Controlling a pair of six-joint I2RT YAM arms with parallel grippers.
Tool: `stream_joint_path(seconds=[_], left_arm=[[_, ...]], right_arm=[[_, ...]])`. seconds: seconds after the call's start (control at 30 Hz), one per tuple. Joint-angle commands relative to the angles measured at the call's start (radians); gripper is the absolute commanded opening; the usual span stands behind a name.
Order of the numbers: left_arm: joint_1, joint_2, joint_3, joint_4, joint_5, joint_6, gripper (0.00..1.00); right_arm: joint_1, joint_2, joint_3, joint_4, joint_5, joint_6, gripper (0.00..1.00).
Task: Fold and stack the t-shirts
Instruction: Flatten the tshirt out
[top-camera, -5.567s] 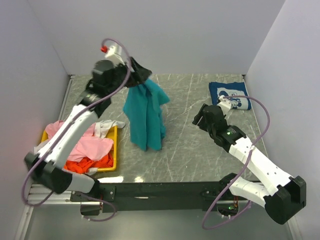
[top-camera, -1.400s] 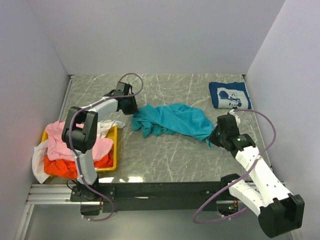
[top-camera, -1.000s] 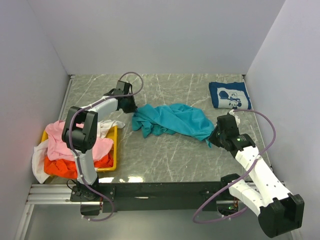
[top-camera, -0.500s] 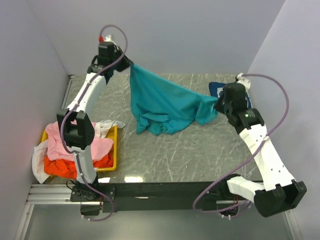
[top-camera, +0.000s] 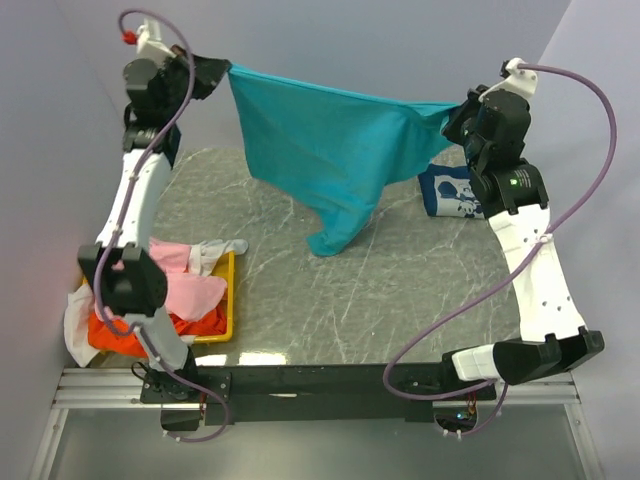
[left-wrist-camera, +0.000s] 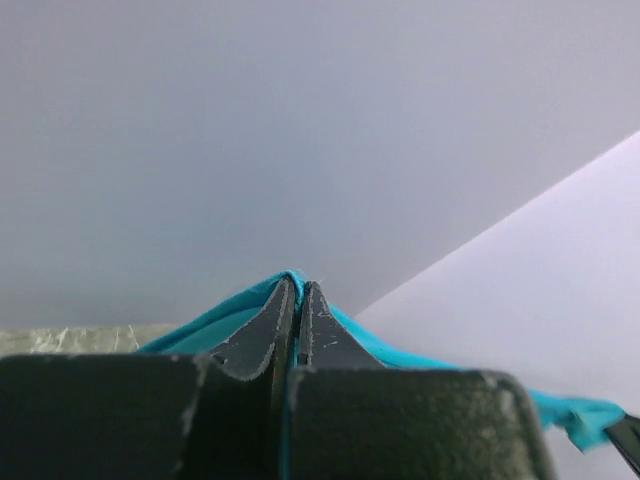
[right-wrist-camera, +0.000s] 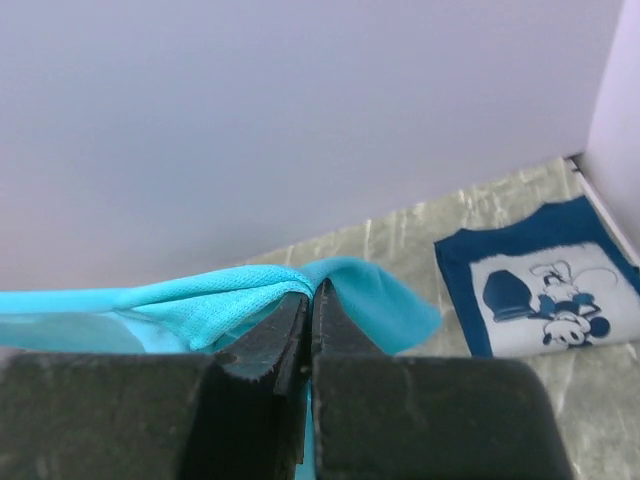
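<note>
A teal t-shirt (top-camera: 325, 150) hangs spread in the air between both arms, high above the table. Its lowest corner dangles down to about the table's middle. My left gripper (top-camera: 222, 70) is shut on the shirt's upper left corner, and teal cloth (left-wrist-camera: 250, 310) shows on both sides of its closed fingers (left-wrist-camera: 270, 325). My right gripper (top-camera: 450, 112) is shut on the upper right corner, with teal cloth (right-wrist-camera: 235, 300) bunched over its closed tips. A folded navy t-shirt (top-camera: 452, 195) with a white cartoon print (right-wrist-camera: 545, 290) lies flat at the back right.
A yellow tray (top-camera: 229, 300) at the left front holds a heap of pink (top-camera: 180, 292), orange (top-camera: 120, 335) and white (top-camera: 212, 253) t-shirts spilling over its rim. Grey walls close in the back and both sides.
Both arms have risen sharply, lifting the teal t-shirt off the table and stretching it out between them. The grippers have closed on its corners.
</note>
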Motion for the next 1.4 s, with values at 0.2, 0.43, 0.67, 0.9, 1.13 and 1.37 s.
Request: stream_joint_path(seconds=[0.2, 0.43, 0.67, 0.9, 1.13, 1.37], left_arm=[[0.031, -0.475, -0.685, 0.054, 0.0, 0.069, 0.0], [0.031, -0.589, -1.068, -0.151, 0.027, 0.129, 0.0], [0.031, -0.49, -1.151, -0.268, 0.087, 0.23, 0.0], [0.031, -0.451, -1.116, -0.306, 0.05, 0.261, 0.0], [0.031, -0.438, -1.099, -0.322, 0.029, 0.269, 0.0], [0.031, -0.43, -1.093, -0.319, 0.023, 0.266, 0.0]], right_arm=[[-0.014, -0.221, -0.399, 0.049, -0.125, 0.06, 0.0], [-0.01, -0.379, -0.941, -0.128, -0.268, 0.264, 0.26], [-0.013, -0.308, -1.016, -0.154, -0.325, 0.275, 0.55], [-0.014, -0.108, -1.009, -0.13, -0.3, 0.303, 0.54], [-0.021, -0.008, -0.977, -0.105, -0.268, 0.306, 0.47], [-0.039, -0.007, -0.96, -0.111, -0.236, 0.298, 0.42]])
